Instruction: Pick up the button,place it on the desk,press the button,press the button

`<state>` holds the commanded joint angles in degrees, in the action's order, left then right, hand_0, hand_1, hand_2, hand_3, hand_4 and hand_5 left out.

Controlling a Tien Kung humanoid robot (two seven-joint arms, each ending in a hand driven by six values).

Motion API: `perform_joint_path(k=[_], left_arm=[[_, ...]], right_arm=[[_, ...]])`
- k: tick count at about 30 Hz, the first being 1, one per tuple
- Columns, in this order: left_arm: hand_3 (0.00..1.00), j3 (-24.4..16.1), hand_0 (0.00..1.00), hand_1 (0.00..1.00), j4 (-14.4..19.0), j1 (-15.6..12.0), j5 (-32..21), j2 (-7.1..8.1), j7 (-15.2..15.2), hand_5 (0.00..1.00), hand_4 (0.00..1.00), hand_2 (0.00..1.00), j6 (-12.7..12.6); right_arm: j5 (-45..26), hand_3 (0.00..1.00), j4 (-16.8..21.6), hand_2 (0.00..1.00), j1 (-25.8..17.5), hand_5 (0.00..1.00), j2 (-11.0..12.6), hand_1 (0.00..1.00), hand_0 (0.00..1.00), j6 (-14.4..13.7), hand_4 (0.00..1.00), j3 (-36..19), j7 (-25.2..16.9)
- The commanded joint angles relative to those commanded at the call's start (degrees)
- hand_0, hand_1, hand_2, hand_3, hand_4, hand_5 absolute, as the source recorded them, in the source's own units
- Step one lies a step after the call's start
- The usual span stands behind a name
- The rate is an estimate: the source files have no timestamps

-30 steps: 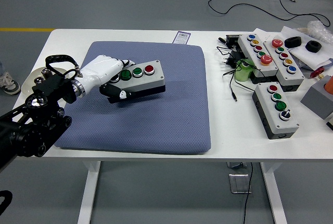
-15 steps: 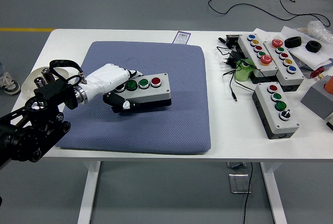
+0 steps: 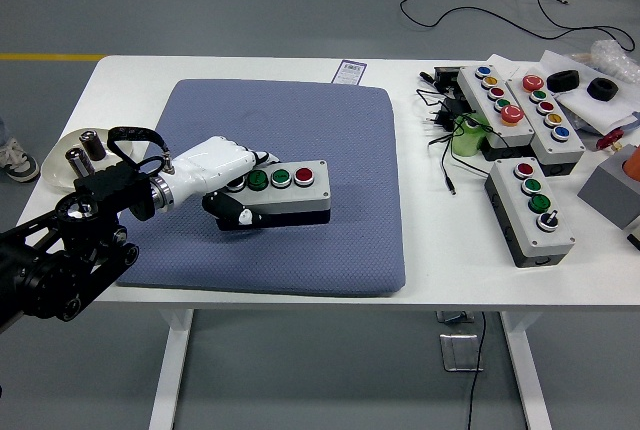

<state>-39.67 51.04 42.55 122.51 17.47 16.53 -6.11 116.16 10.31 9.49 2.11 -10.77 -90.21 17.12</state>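
Note:
A grey button box (image 3: 287,188) with two green buttons and one red button on top sits over the blue-grey mat (image 3: 300,130). My left hand (image 3: 232,188), white with black fingertips, is shut on the box's left end, thumb against the near side and fingers over the top. The box is at or just above the mat's surface near its middle front. My right hand is not in view.
Three more button boxes (image 3: 530,212) lie on the white table (image 3: 420,260) at the right, with black cables (image 3: 445,135), a green object (image 3: 465,138) and black rings (image 3: 562,80). A white plate with metal cylinders (image 3: 80,155) is at the far left.
My left hand has carried the button box to the right and toward the near edge, lowering it onto or close to the mat.

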Motion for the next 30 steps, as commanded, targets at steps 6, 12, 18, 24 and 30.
perform_joint_path(k=[6, 12, 18, 24, 30], left_arm=[[0.689, 0.06, 0.427, 0.566, 0.16, -0.12, 6.34, -0.32, -0.5, 0.226, 0.826, 0.581, -2.46], [0.846, -0.93, 0.577, 0.71, 0.31, -0.47, 6.59, -0.51, -1.38, 0.517, 0.998, 0.747, -1.2], [0.915, -1.84, 0.68, 0.792, 0.23, -0.68, 3.34, -0.56, -1.94, 0.596, 0.998, 0.852, 1.49], [0.942, -4.54, 0.738, 0.835, 2.97, -1.35, 4.86, -0.52, -4.01, 0.616, 0.998, 0.916, 6.48], [0.863, -9.57, 0.732, 0.827, 9.04, -3.47, 4.96, 0.31, -6.32, 0.718, 0.998, 0.906, 12.14]], right_arm=[[0.2, 0.624, 0.0, 0.674, -0.02, 0.173, 0.01, 0.658, 0.673, 0.04, 0.31, -0.14, -0.02], [0.21, 0.624, 0.0, 0.674, -0.06, 0.173, 0.0, 0.658, 0.673, 0.06, 0.31, -0.14, -0.02], [0.26, 0.624, 0.0, 0.674, -0.12, 0.173, -0.02, 0.658, 0.673, 0.05, 0.31, -0.32, -0.01], [0.31, 0.624, 0.0, 0.674, -0.09, 0.173, -0.05, 0.658, 0.673, 0.02, 0.31, -0.61, 0.03], [0.64, 0.624, 0.0, 0.674, -0.05, 0.173, -0.1, 0.658, 0.673, 0.04, 0.31, -0.92, 0.09]])
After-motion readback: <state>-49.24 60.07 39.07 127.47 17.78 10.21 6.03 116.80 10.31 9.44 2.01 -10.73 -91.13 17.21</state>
